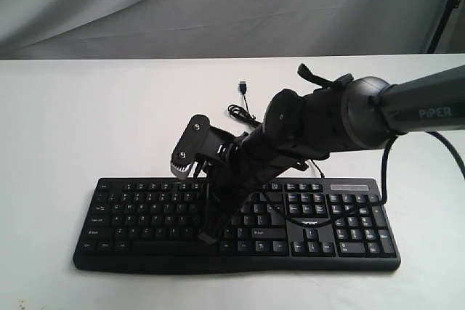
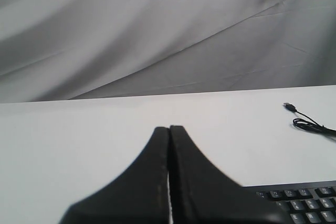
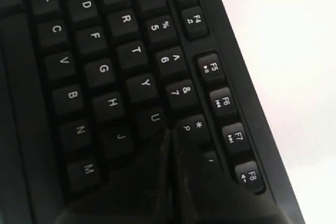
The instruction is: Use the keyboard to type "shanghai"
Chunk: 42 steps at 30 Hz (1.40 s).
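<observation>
The black keyboard (image 1: 145, 212) lies along the near edge of the white table, number pad to the right. My right gripper (image 1: 207, 237) reaches in from the right and points down onto the letter keys, shut and holding nothing. In the right wrist view the keyboard (image 3: 94, 40) fills most of the frame, and my right gripper (image 3: 170, 129) has its tips just beside the U and 8 keys; I cannot tell if a key is pressed. My left gripper (image 2: 169, 128) is shut and empty, held above bare table with a corner of the keyboard (image 2: 310, 200) beside it. It is out of the exterior view.
The keyboard's thin USB cable (image 1: 243, 99) lies loose on the table behind it, also seen as the cable (image 2: 310, 125) in the left wrist view. A grey cloth backdrop (image 1: 218, 5) hangs behind the white table (image 1: 87, 121).
</observation>
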Available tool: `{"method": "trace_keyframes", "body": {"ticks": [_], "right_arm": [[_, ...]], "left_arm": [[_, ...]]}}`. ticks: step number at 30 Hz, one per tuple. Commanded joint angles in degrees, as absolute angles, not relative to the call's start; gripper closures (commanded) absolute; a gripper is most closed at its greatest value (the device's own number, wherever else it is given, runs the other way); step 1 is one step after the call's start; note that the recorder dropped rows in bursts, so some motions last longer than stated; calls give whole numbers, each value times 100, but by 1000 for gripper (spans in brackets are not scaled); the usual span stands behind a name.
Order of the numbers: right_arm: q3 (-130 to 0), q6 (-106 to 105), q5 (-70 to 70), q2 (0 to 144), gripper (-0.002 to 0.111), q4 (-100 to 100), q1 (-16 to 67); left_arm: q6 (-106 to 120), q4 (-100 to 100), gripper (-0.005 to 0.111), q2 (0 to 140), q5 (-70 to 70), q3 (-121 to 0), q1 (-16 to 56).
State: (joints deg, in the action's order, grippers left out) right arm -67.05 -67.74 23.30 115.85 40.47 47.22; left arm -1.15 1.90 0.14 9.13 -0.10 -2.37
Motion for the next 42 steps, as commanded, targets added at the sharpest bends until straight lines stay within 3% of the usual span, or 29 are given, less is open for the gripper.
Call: {"method": "trace_keyframes", "body": {"ticks": [1,19,29,37,42], "right_arm": [[-6746,-6851,2339,11588,108,4147,4677],[-6746,-6851,2385,11549,108,4173,4677],[-6746,-6403,2769,10773,108,3620,4677],[-6644,-5663,2896,9263,108,1635,4664],[-6644,-5648,2838,8600,108,1552,4664]], "left_arm": [[-131,190,107,0,879,0,-200],[-131,190,107,0,879,0,-200],[-131,190,107,0,879,0,-200],[-131,190,107,0,879,0,-200],[-131,190,107,0,879,0,-200]]}}
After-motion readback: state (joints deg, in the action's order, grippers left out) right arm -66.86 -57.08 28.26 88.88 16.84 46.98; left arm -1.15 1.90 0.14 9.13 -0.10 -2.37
